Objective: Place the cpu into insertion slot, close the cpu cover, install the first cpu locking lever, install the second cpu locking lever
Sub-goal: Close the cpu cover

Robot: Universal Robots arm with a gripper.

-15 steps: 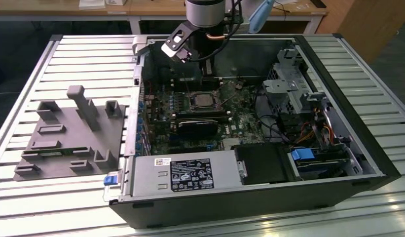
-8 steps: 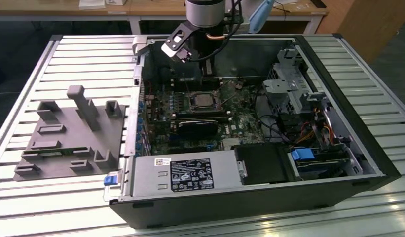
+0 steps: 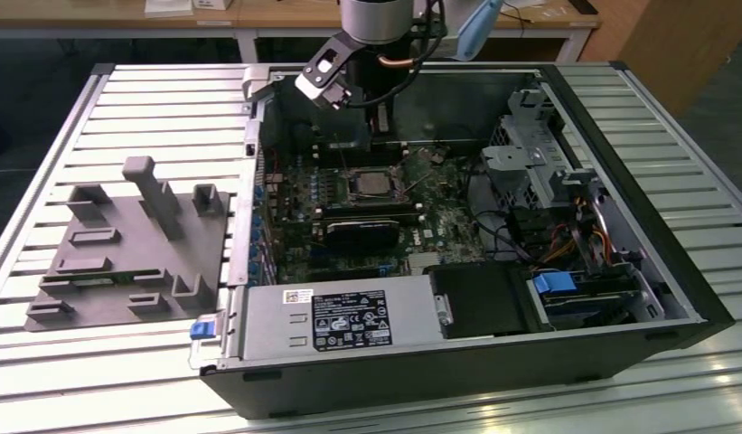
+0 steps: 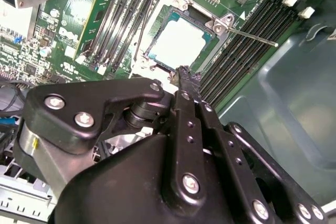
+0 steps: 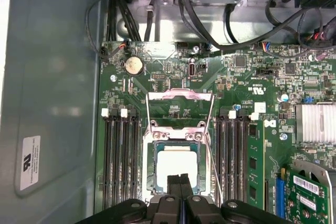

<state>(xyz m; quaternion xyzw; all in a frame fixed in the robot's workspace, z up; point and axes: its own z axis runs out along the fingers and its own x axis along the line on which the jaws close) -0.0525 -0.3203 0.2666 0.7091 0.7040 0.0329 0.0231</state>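
Behind the closed hand [image 5: 180,178], the cpu [image 5: 176,161] lies part-hidden.

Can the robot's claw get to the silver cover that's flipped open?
Probably yes. The gripper hangs over the cpu, and the cpu cover stands open just beyond it with nothing in between.

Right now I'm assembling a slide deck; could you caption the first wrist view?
Shut claw poised over the cpu seated in the insertion slot, with the cpu cover hinged open.
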